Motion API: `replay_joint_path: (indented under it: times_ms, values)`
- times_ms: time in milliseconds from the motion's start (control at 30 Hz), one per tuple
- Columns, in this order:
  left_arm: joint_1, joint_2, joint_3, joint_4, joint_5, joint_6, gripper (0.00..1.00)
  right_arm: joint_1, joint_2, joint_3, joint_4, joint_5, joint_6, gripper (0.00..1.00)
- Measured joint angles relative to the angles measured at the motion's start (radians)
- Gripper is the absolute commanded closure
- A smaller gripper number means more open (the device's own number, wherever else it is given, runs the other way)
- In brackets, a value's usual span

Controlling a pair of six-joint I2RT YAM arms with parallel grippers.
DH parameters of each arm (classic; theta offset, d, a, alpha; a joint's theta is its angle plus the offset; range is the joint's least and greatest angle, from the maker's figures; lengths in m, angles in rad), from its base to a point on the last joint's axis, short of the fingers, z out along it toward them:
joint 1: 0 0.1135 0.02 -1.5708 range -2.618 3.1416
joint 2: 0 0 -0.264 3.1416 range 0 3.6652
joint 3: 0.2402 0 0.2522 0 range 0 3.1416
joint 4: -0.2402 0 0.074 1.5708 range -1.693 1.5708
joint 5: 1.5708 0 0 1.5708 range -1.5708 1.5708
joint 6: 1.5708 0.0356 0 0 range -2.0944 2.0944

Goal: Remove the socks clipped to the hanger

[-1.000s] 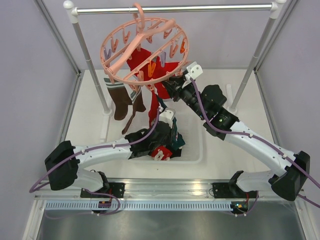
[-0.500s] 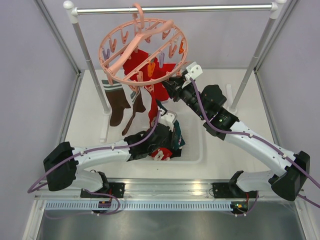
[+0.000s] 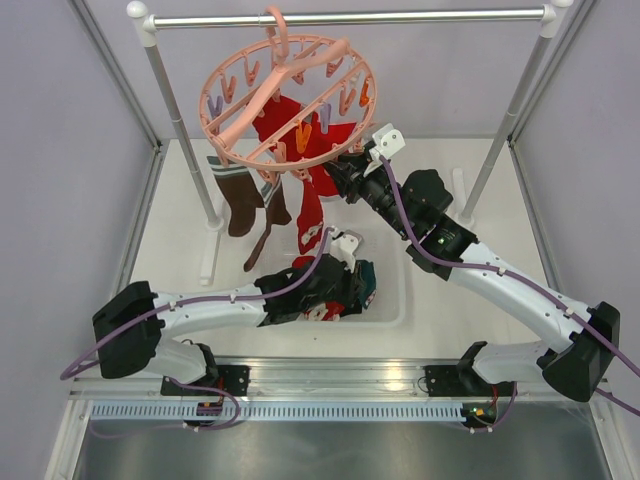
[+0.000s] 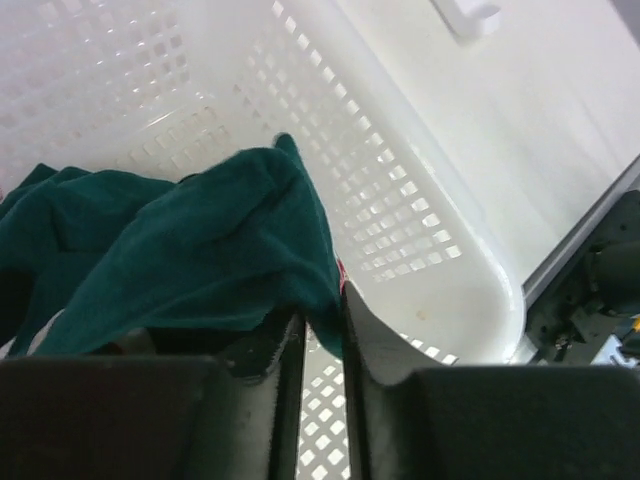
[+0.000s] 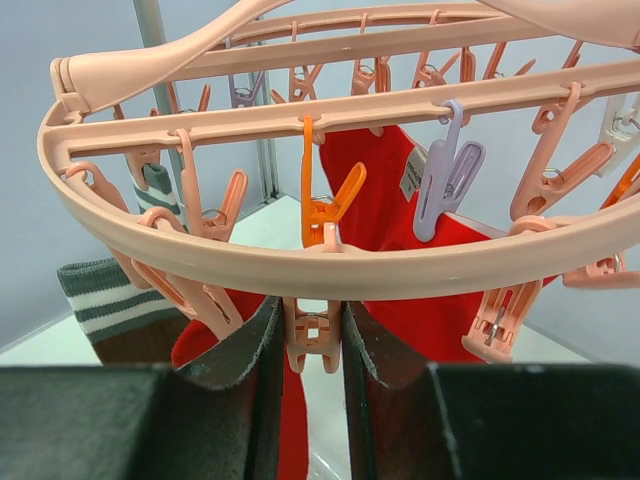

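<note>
Round salmon plastic hanger [image 3: 288, 100], a ring with spokes, hangs at upper centre from a grey metal rail [image 3: 400, 16]. Red socks [image 3: 310, 210] and a striped-cuff brown sock [image 3: 240, 205] are clipped under it. Right claw [image 5: 312, 318] pinches a pink clip [image 5: 312, 345] on the ring. Left claw [image 4: 320, 345] is slightly spread over a white lattice basket [image 4: 420, 220], with a soft teal sock [image 4: 200, 240] touching its tips. White bench [image 3: 180, 250], pale lilac walls [image 3: 60, 150].

Robot lab cell: plain walls [image 3: 60, 150], aluminium base rail [image 3: 340, 372].
</note>
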Motion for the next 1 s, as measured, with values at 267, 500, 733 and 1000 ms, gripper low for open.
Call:
replay_joint_path:
  times_ms: [267, 500, 733, 1000]
  values:
    - [0.000, 0.004, -0.003, -0.016, -0.076, -0.019, 0.32, 0.000, 0.000, 0.000, -0.001, 0.000, 0.000, 0.88]
    - [0.000, -0.049, -0.025, -0.007, -0.037, 0.019, 0.31, 0.000, 0.002, 0.000, -0.001, 0.000, 0.016, 0.88]
    - [0.000, -0.211, -0.102, -0.001, 0.051, 0.061, 0.30, 0.000, 0.002, 0.000, -0.010, 0.004, 0.026, 0.88]
    - [0.000, -0.489, -0.153, -0.047, 0.013, 0.063, 0.29, 0.000, 0.002, 0.000, -0.024, 0.009, 0.026, 0.88]
